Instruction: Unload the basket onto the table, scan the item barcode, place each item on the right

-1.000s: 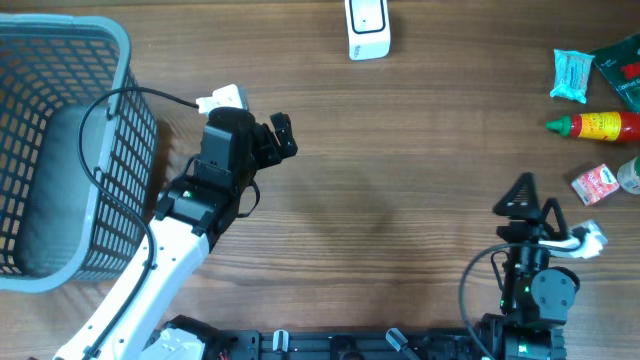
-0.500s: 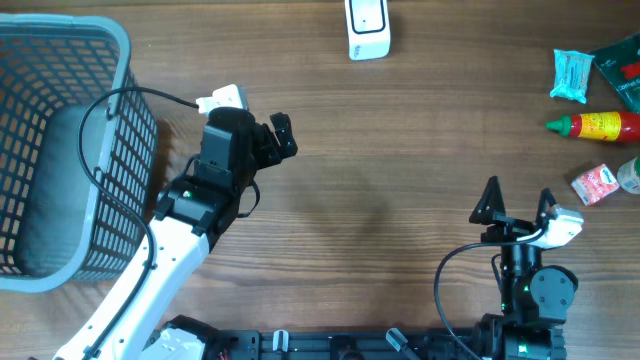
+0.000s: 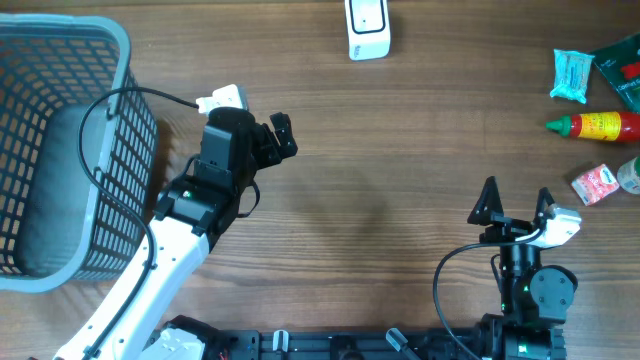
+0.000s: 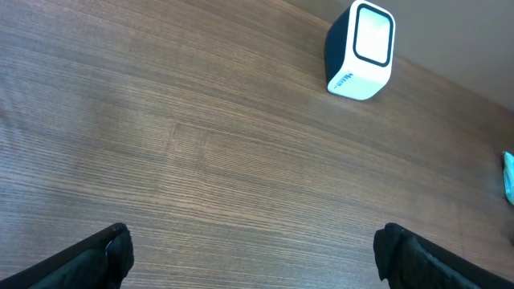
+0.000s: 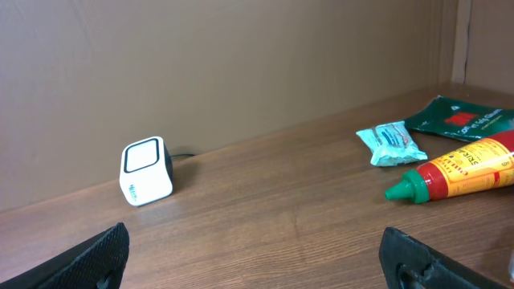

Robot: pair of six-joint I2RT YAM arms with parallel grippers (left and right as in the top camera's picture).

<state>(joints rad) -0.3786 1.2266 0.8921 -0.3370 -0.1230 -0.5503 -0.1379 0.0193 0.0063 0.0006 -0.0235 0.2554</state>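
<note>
My right gripper (image 3: 516, 192) sits nearest, low in the right of the overhead frame. Its jaws are spread wide, there is nothing between them, and the fingertips point toward the top of the frame. In its own wrist view only the two dark fingertips (image 5: 108, 250) show at the bottom corners, with bare wood grain between them.

My left gripper (image 4: 253, 261) is farther up, in the left half of the overhead frame just beside the basket (image 3: 128, 130). It is angled toward the upper right, wide open and empty. Its wrist view looks down on the counter (image 4: 201, 144), with the white scanner near the top. The grey mesh basket fills the left edge of the overhead frame and stands on the counter.

The goods lie along the right edge of the overhead frame, well apart from both grippers. Closest to my right gripper is a small red and white carton (image 3: 596, 184), lying tilted. Just beside it, a clear bottle (image 3: 631, 175) is cut off by the frame edge. Above them a red sauce bottle (image 3: 600, 125) lies on its side, its green cap pointing left. Farther up is a teal packet (image 3: 572, 75), and near it a dark green packet (image 3: 620, 58) in the corner. I cannot tell which of these is the one meant for scanning.

Farthest away, at the top centre of the overhead frame, the white barcode scanner (image 3: 368, 28) stands alone by the back edge of the counter. Its right wrist view shows its window (image 5: 143, 156) facing out over the counter.
</note>
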